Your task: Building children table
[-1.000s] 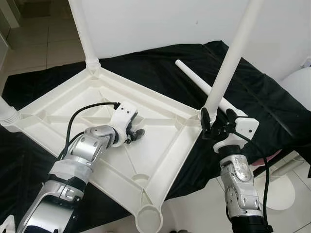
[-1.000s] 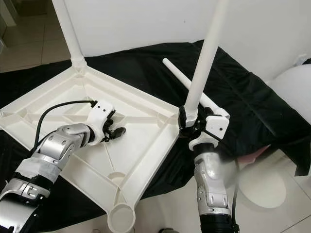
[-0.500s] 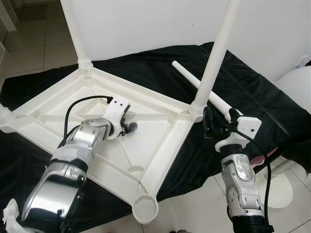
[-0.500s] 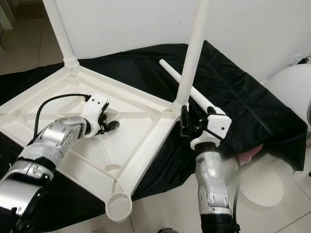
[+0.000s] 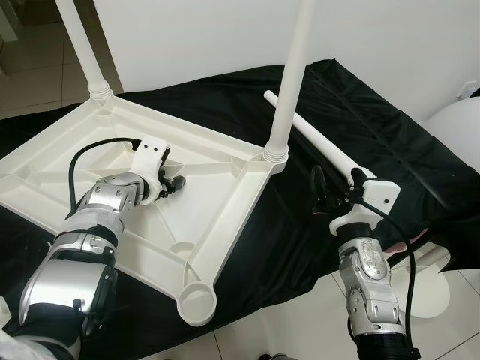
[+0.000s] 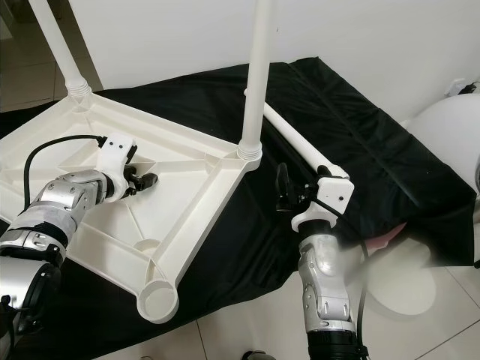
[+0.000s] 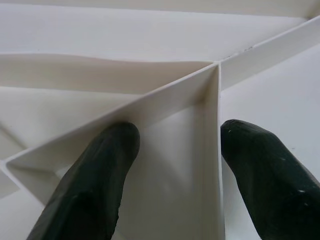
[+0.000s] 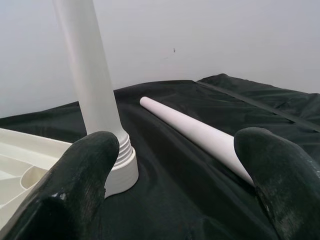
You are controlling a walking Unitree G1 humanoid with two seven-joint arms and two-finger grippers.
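Observation:
The white children's table top [image 5: 225, 217] lies upside down on a black cloth [image 5: 375, 135]. Three white legs stand in its corners, one at the far left [image 5: 79, 45], one at the right and one at the left, out of view. A fourth leg [image 5: 315, 142] lies loose on the cloth. The near corner socket [image 5: 196, 304] holds nothing. My left gripper [image 5: 174, 184] rests on the underside ribs, open, its fingers [image 7: 95, 185] straddling a rib junction [image 7: 212, 80]. My right gripper [image 5: 337, 184] hangs open above the cloth, apart from the upright leg [image 8: 87, 75] and beside the loose leg [image 8: 200, 135].
A white wall rises right behind the cloth. A round white object [image 5: 457, 127] stands at the right, with a white disc [image 5: 431, 277] and something pink [image 5: 420, 236] on the tiled floor [image 5: 300, 330] below it.
The table top with its upright legs has slid to the left along with my left gripper. My right gripper, earlier around the right leg's base, is now off it and open.

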